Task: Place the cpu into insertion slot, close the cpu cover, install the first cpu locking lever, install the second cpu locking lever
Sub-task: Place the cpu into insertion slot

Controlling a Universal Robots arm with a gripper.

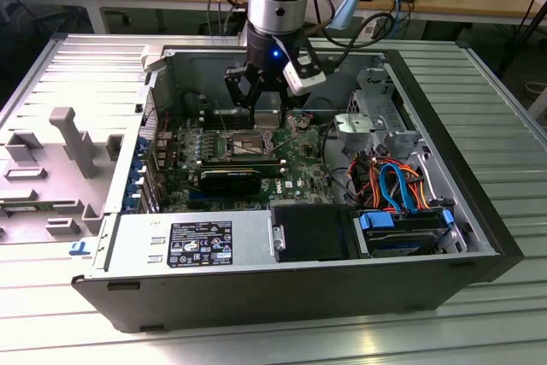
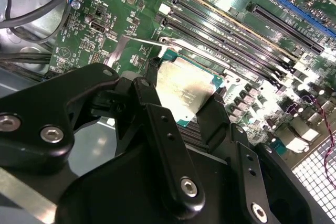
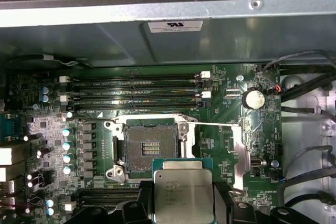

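**Chip held level at the edge of the open socket, not yet seated.**
The gripper (image 3: 182, 211) is closed only to the chip's width. Its fingers (image 3: 145, 203) pinch the chip (image 3: 182, 190) by opposite edges, so the silver top faces up and the underside is untouched. Just beyond is the socket (image 3: 149, 148), empty and uncovered to receive it. Farther off are the memory slots (image 3: 136, 90), then the case wall (image 3: 157, 40).

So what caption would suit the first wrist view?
Gripper holds the cpu near the uncovered insertion slot on the green motherboard.
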